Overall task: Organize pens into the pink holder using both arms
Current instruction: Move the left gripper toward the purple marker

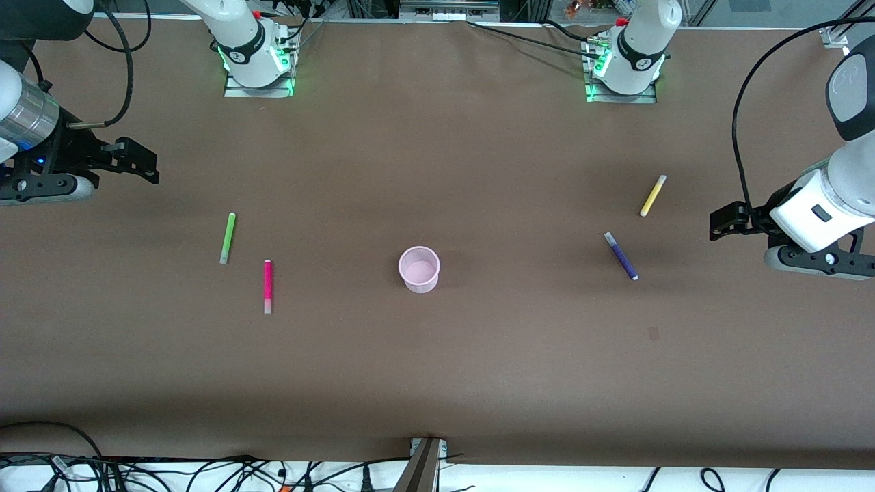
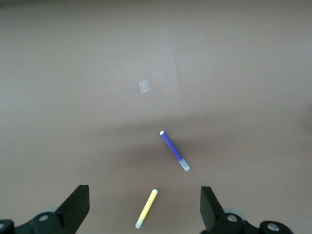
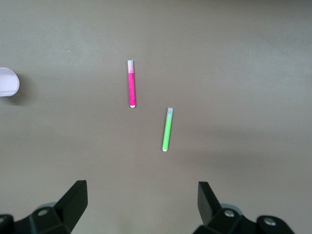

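Observation:
The pink holder [image 1: 419,269] stands upright and empty mid-table; its edge shows in the right wrist view [image 3: 8,82]. The green pen [image 1: 227,238] [image 3: 167,129] and magenta pen [image 1: 268,286] [image 3: 131,83] lie flat toward the right arm's end. The yellow pen [image 1: 653,195] [image 2: 146,208] and dark purple pen [image 1: 621,256] [image 2: 174,150] lie flat toward the left arm's end. My right gripper [image 1: 142,166] [image 3: 141,201] is open and empty, up over the table beside the green pen. My left gripper [image 1: 724,224] [image 2: 145,204] is open and empty, up over the table's end beside the yellow and purple pens.
The brown table [image 1: 437,369] carries a small pale patch [image 1: 653,333] [image 2: 144,86] nearer the front camera than the purple pen. Cables [image 1: 205,471] lie along the table's front edge. The arm bases [image 1: 258,61] [image 1: 622,68] stand at the table's back edge.

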